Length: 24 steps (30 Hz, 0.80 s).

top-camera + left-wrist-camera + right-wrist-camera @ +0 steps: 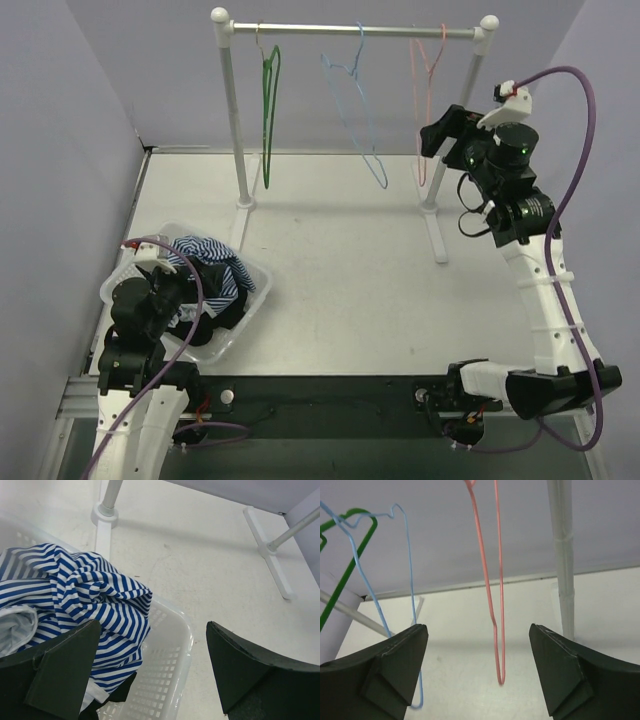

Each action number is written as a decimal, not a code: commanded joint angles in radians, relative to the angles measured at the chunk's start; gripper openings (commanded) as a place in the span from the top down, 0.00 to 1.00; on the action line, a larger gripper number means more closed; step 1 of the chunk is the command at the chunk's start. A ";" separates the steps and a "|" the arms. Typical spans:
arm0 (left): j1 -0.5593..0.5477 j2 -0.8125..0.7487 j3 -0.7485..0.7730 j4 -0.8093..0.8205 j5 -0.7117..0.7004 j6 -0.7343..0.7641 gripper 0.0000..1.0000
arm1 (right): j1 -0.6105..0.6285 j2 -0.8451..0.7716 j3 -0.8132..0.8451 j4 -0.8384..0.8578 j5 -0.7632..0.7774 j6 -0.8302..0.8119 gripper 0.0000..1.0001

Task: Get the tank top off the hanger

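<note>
Since striped tank top (85,595) lies bunched in basket (170,645) at near-left corner, removal looks done. Left gripper (153,627) hovers above, jaws wide, empty. Right gripper (477,627) faces bare pink hanger (500,680) near far-right corner, jaws wide.

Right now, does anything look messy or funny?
Nothing is broken or spilled. The green hanger, blue hanger and pink hanger all hang bare, twisted at different angles. The striped top lies crumpled in the white basket.
</note>
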 commanded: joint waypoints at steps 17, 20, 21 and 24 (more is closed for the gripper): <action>-0.044 0.030 0.059 0.153 0.253 -0.002 0.03 | -0.001 -0.608 -0.435 -0.386 -0.243 0.201 0.00; -0.044 0.053 0.115 0.152 0.279 -0.019 0.03 | 0.001 -0.644 -0.418 -0.435 -0.273 0.190 0.00; -0.044 0.057 0.128 0.155 0.287 -0.025 0.03 | 0.001 -0.662 -0.415 -0.438 -0.281 0.184 0.00; -0.044 0.082 0.151 0.199 0.330 -0.068 0.03 | 0.001 -0.688 -0.414 -0.443 -0.300 0.168 0.00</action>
